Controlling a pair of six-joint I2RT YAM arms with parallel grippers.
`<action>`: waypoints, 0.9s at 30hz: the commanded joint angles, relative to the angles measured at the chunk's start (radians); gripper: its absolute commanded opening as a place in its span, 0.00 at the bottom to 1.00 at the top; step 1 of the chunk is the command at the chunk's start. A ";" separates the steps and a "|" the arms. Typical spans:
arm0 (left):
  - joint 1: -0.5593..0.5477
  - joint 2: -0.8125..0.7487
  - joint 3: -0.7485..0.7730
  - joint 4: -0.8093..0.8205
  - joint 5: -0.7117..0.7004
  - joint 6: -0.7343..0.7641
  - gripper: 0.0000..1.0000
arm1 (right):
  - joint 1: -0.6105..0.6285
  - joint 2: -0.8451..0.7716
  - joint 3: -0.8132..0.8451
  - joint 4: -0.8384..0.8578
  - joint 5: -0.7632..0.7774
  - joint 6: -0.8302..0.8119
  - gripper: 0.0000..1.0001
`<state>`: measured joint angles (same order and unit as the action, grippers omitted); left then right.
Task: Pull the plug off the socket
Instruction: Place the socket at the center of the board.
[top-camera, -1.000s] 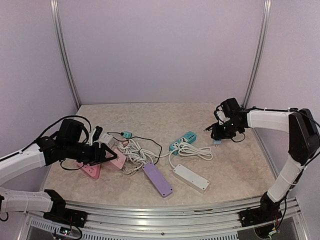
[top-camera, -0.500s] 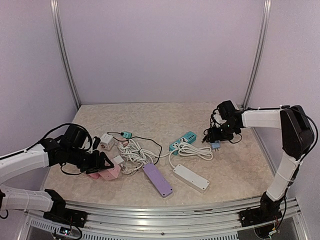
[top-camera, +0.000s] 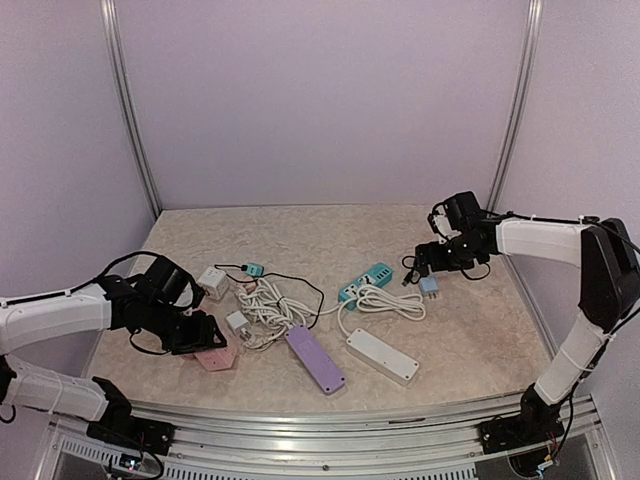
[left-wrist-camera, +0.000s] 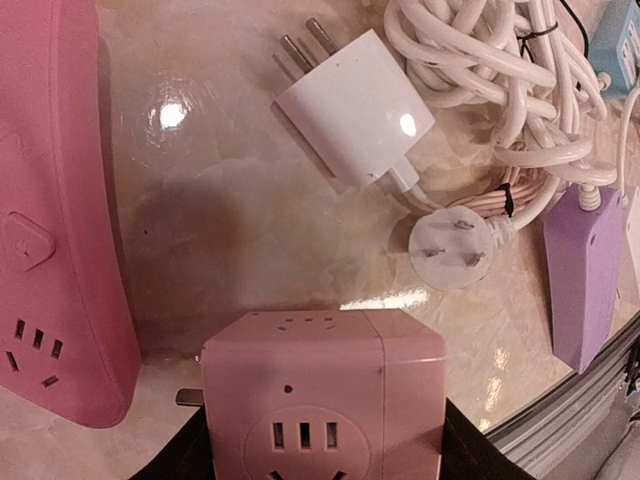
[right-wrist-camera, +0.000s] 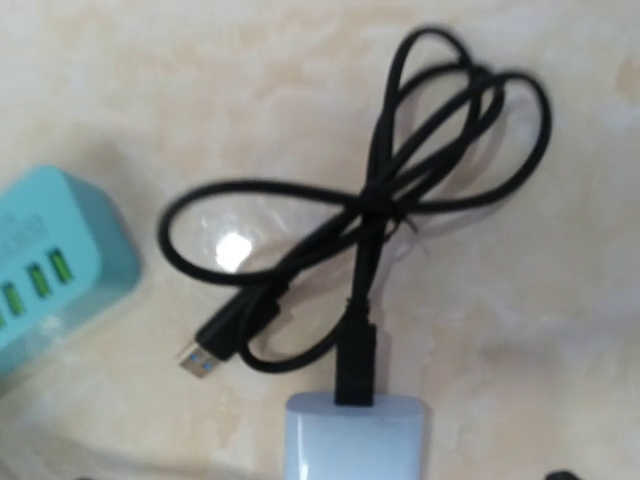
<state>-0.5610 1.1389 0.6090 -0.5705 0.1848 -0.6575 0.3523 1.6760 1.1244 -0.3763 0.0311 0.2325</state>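
Gripping the pink cube plug (left-wrist-camera: 325, 400) by its sides, the left jaws are clenched on it, and it sits just beside the pink power strip (left-wrist-camera: 55, 220) but apart from it, with one metal pin poking out. The right jaws hang by a pale blue charger (right-wrist-camera: 358, 435) that lies on the table (top-camera: 330, 230) near the teal power strip (top-camera: 366, 279), not in it, with a black cord (right-wrist-camera: 370, 200) stuck in its end; those jaws are released.

Pale lilac walls (top-camera: 320, 100), beige marbled tabletop (top-camera: 330, 230)
Metal posts (top-camera: 132, 120) in rear corners; rail (top-camera: 350, 418) along near edge; soft even light
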 joint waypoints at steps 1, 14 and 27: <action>-0.026 0.037 0.012 -0.010 -0.059 -0.012 0.00 | -0.006 -0.077 -0.034 0.036 0.013 0.021 0.96; -0.043 0.071 0.041 -0.003 -0.075 -0.014 0.44 | -0.005 -0.198 -0.089 0.069 0.003 0.041 0.96; -0.044 0.031 0.052 0.003 -0.066 -0.014 0.78 | -0.006 -0.259 -0.108 0.078 -0.027 0.051 0.97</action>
<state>-0.5976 1.1900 0.6437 -0.5499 0.1253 -0.6739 0.3523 1.4521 1.0382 -0.3130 0.0154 0.2729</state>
